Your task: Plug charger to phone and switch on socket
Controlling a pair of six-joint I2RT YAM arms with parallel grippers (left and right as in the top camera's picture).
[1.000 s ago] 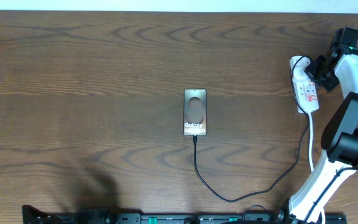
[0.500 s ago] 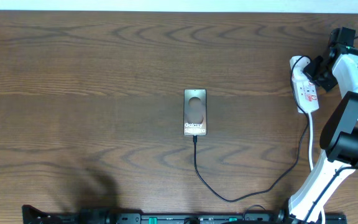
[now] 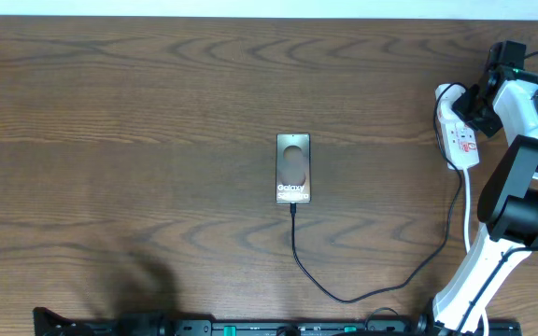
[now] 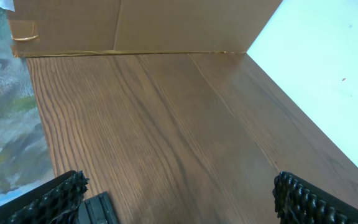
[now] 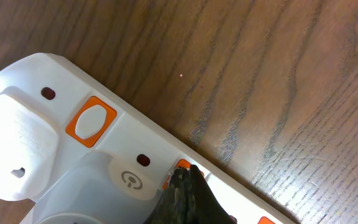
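Right gripper [image 5: 185,179]: fingers pinched together, tip at the orange switch [image 5: 180,165] on the socket [image 5: 36,118].
My press: straight down, centred, no sliding.
Left gripper [image 4: 178,200]: fingers wide, empty.

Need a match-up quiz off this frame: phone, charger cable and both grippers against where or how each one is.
Column A
1. phone
2. charger cable
3. left gripper
4. right gripper

Column B
a. shut, tip on the white power strip by an orange switch
b. lying flat at the centre of the table
c. open above bare wood
d. curves from the phone's near edge toward the right side

Pairs: 1-b, 2-d, 3-c, 4-a
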